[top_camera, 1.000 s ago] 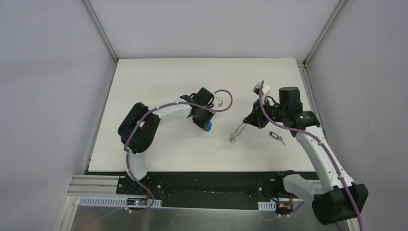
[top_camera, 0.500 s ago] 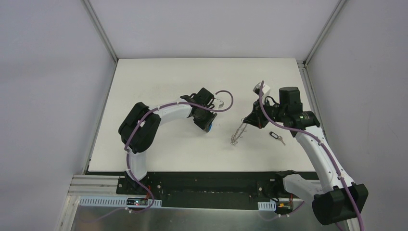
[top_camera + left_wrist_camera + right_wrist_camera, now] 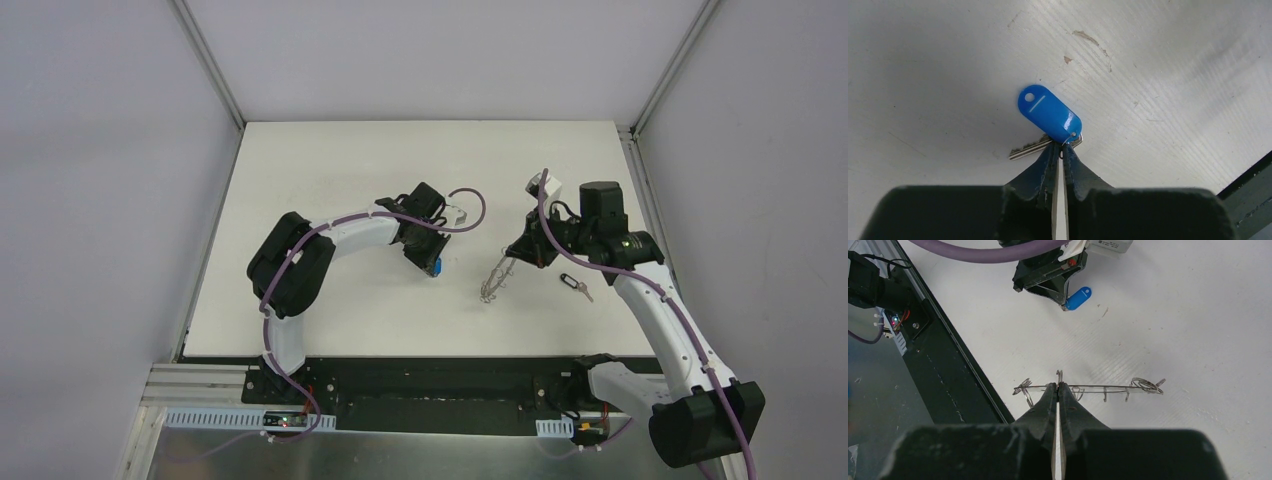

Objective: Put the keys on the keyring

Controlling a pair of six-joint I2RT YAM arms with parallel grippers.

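- The left gripper (image 3: pixel 1059 150) is pinched together on the blue key (image 3: pixel 1049 114), near the table's (image 3: pixel 330 160) centre.
- The right gripper (image 3: pixel 1058 387) is clamped on the keyring (image 3: pixel 1143 385), which it holds edge-on near the centre.
- The black key (image 3: pixel 572 285) lies on the table, just right of the keyring.

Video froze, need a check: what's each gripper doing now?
Left gripper: closed on the blue key.
Right gripper: closed on the keyring.
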